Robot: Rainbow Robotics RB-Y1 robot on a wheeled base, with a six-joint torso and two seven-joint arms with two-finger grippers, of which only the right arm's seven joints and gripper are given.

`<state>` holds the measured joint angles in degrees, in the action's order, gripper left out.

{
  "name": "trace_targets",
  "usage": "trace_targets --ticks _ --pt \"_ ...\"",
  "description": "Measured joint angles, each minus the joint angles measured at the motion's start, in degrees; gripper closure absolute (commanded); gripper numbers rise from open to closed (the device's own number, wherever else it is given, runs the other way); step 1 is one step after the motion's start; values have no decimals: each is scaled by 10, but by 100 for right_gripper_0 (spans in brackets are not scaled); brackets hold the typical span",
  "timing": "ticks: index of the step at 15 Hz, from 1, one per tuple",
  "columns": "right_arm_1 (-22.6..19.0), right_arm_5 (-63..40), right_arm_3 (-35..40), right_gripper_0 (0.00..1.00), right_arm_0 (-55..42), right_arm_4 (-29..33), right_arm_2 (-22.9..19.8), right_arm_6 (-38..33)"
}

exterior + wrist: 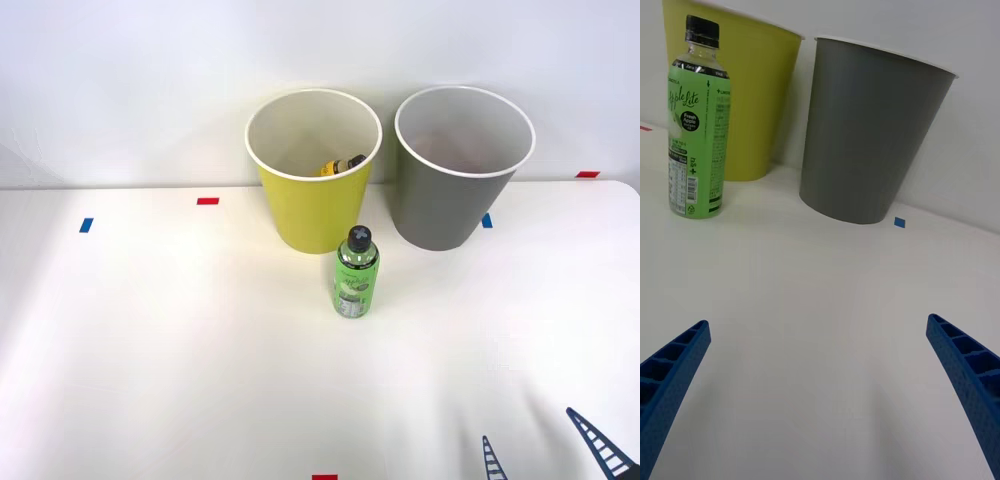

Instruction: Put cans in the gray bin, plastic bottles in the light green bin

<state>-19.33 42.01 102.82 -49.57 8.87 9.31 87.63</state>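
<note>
A green plastic bottle (356,273) (695,127) with a black cap stands upright on the white table, just in front of the light green bin (312,168) (752,97). Inside that bin lies a yellow bottle (341,166), partly hidden by the rim. The gray bin (462,165) (869,135) stands right beside it, to the right. My right gripper (545,445) (816,390) is open at the table's near right corner, well short of the green bottle, with nothing between its blue fingers (674,375). No cans are in view.
Small red (207,201) and blue (85,225) tape marks dot the table (160,350). A white wall rises right behind the bins. Bare tabletop lies between my gripper and the bottle.
</note>
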Motion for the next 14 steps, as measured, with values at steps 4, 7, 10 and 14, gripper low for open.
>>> trace_targets --ticks 4,7,10,14 --pt "0 0 0 0 0 0 0 0" --pt "0 0 0 0 0 0 0 0" --pt "0 0 0 0 0 0 0 0" --pt "0 0 0 0 0 0 0 0"
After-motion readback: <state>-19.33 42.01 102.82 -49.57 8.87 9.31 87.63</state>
